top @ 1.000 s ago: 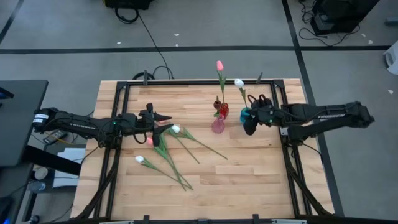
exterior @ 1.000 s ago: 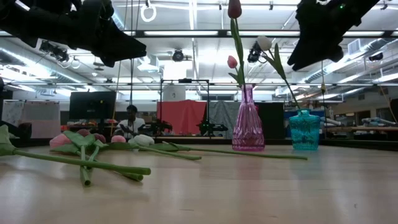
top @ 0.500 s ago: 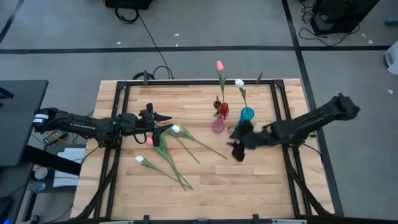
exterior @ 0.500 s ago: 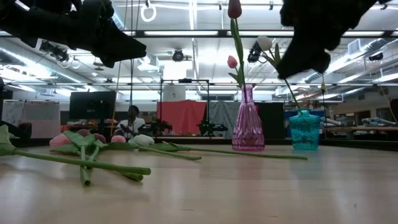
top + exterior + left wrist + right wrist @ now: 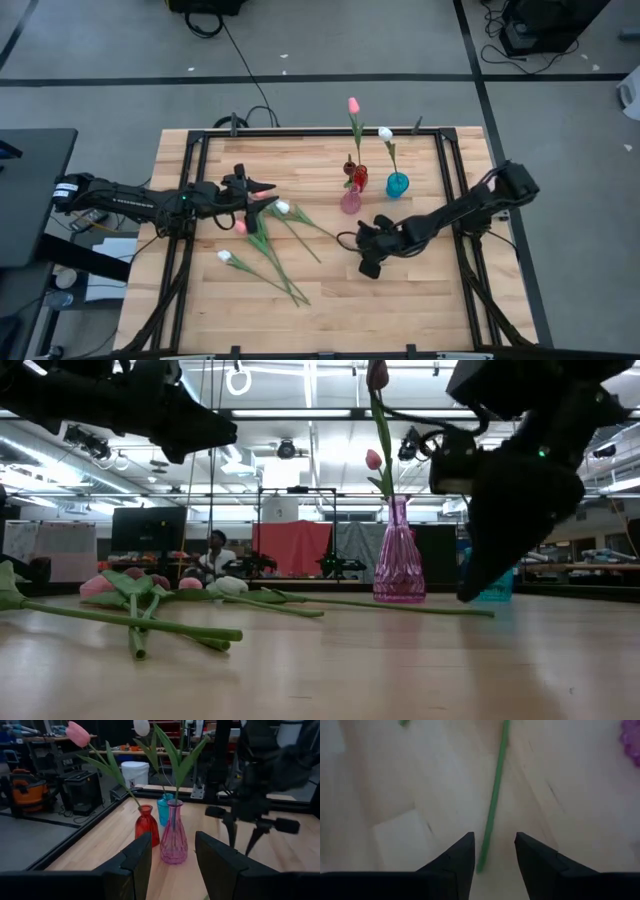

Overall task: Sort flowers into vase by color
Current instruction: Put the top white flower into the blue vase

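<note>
While the left gripper (image 5: 268, 199) hangs with its fingers apart and empty, well to the left of the pink vase (image 5: 351, 202), the right gripper (image 5: 366, 268) hovers just in front of that vase, its fingers (image 5: 451, 862) spread around nothing above a green stem (image 5: 492, 800). Loose flowers (image 5: 272, 245) lie left of the vase; others stand in the pink, red (image 5: 147, 825) and blue (image 5: 397, 184) vases.

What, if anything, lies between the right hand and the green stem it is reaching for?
Nothing visible. The right hand hangs open directly above the loose stem on the bare wooden table, with the stem's end showing between its fingers.
</note>
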